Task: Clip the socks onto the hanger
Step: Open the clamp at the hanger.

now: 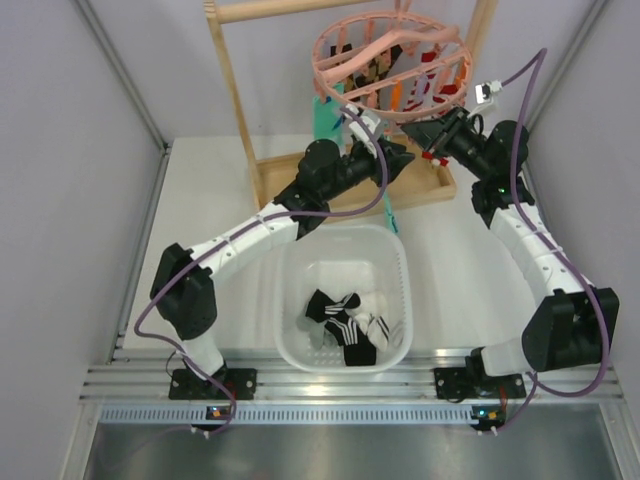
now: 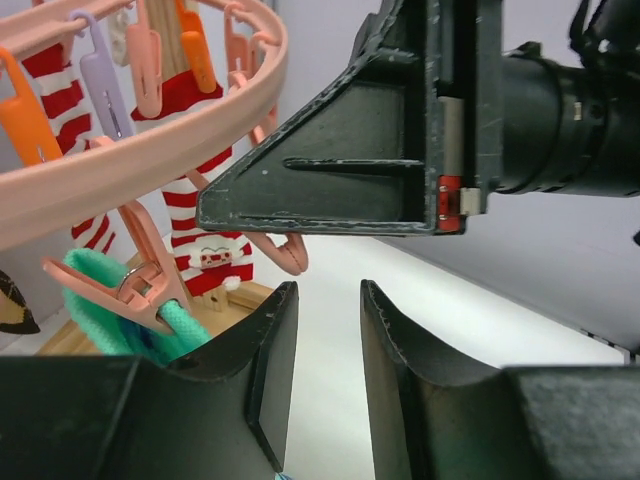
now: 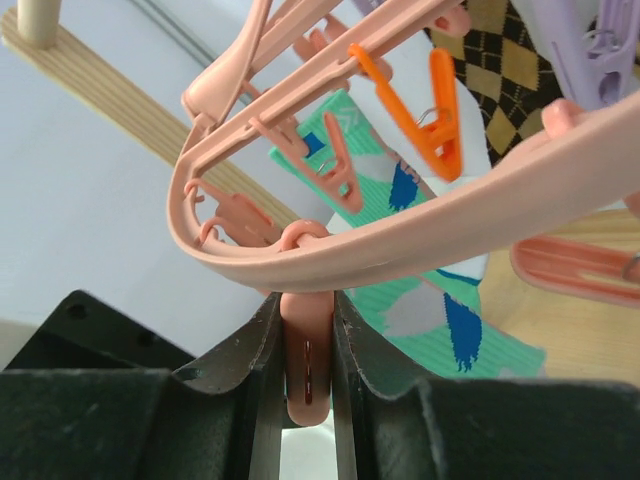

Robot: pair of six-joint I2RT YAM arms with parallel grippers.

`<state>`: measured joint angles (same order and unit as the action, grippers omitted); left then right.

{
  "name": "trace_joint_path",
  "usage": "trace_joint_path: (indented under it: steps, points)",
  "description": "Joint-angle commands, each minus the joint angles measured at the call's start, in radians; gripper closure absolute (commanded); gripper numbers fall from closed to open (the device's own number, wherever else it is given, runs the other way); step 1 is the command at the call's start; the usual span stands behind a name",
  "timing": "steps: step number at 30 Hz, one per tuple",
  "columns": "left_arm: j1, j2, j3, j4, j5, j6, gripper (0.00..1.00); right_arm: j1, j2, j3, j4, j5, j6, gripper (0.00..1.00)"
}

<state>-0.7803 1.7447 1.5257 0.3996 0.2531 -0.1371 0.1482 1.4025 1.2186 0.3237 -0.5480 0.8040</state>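
Right wrist view showed the right gripper (image 3: 305, 330) pinched shut on a pink peg (image 3: 305, 375) that hung from the outer ring of the hanger (image 3: 400, 250), just beside a teal sock (image 3: 430, 310) clipped there. We saw the left gripper (image 2: 330, 300) just under the hanger's rim, its jaws a narrow way apart with nothing between them. The socks (image 1: 345, 325) lay in the white basket (image 1: 283, 310), well below the hanger and toward the arm bases. We judged the main risk to be a peg held with no sock to feed it. Any tug from the right arm could tilt or swing the hanger, and the smooth peg might slip from the jaws. From so close, we could not tell whether the squeeze opened the peg's mouth or merely held it. With both grippers crowded under the hanger's rim, a careless move could also knock them together.
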Motion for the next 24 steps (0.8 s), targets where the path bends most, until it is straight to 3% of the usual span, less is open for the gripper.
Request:
trace_joint_path:
  steps: [1, 10, 13, 18, 24]
  points:
    - [0.004, 0.009, 0.047, 0.097, -0.035, -0.018, 0.63, 0.013, 0.004, 0.009, 0.109, -0.072, -0.023, 1.00]
    - [0.033, 0.045, 0.063, 0.145, -0.009, -0.099, 0.64, 0.014, 0.010, 0.009, 0.133, -0.118, -0.039, 1.00]
    - [0.067, 0.056, 0.063, 0.180, 0.029, -0.200, 0.63, 0.016, 0.019, 0.006, 0.167, -0.148, -0.046, 1.00]
    - [0.131, 0.101, 0.060, 0.298, 0.199, -0.413, 0.71, 0.017, 0.055, 0.015, 0.238, -0.219, -0.009, 1.00]
    - [0.153, 0.136, 0.059, 0.403, 0.276, -0.545, 0.73, 0.017, 0.075, 0.021, 0.285, -0.260, 0.020, 0.99]
